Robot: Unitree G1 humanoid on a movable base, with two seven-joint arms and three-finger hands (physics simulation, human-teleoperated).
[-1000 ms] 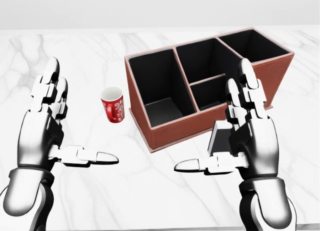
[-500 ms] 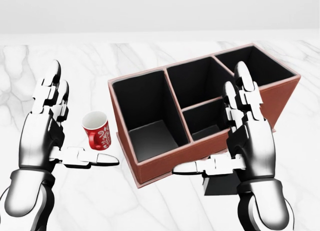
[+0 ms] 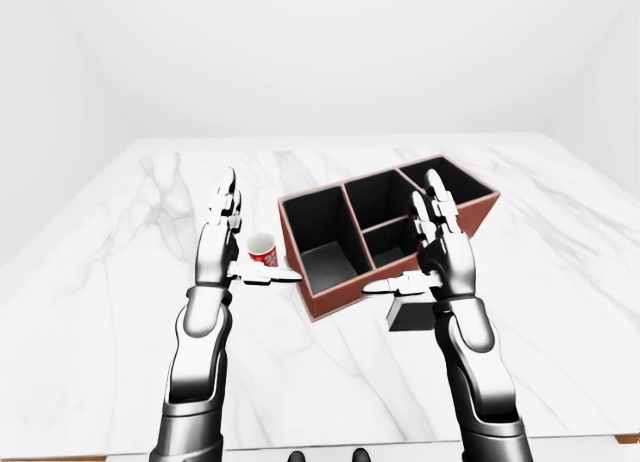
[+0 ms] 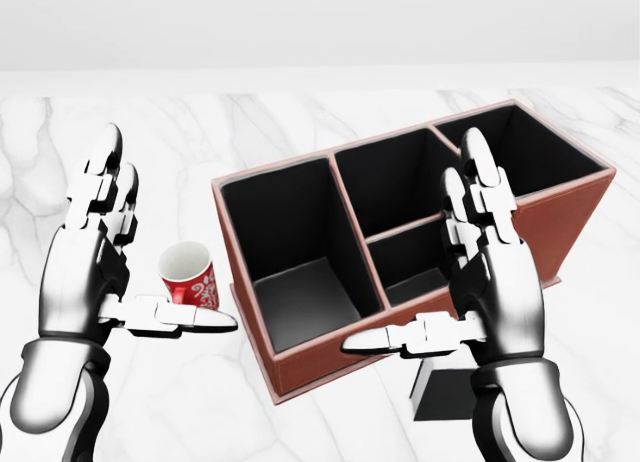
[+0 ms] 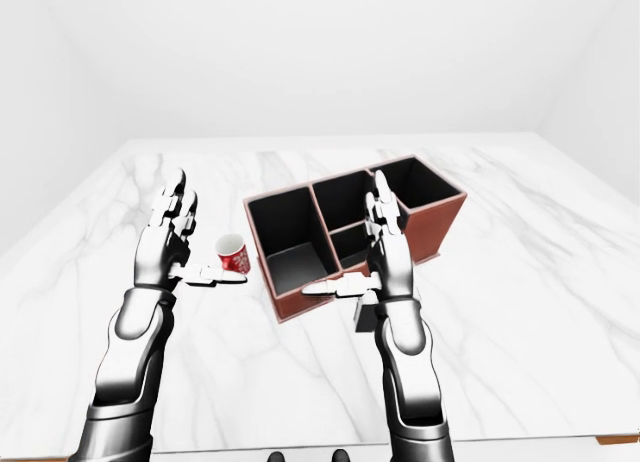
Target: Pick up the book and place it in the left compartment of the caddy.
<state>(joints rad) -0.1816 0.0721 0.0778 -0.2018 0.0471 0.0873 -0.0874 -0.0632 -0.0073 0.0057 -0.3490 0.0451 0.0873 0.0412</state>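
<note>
The book (image 4: 445, 392) is a dark flat block lying on the marble table at the bottom right of the head view, just below the caddy's near wall and partly hidden by my right hand. The caddy (image 4: 330, 357) is a brown box with black compartments; its large left compartment (image 4: 300, 297) holds nothing. My right hand (image 4: 425, 267) is open, fingers up, above the book and in front of the caddy's small middle compartment. My left hand (image 4: 155, 242) is open and empty, left of the caddy.
A red and white mug stands between my left hand and the caddy's left wall. The white marble table (image 3: 120, 312) spreads wide to the left and right; its near edge runs along the bottom of the left-eye view.
The whole picture has shifted: the caddy, mug and book have slid down and left and grown larger, so the camera has moved closer. Both hands keep the same open pose.
</note>
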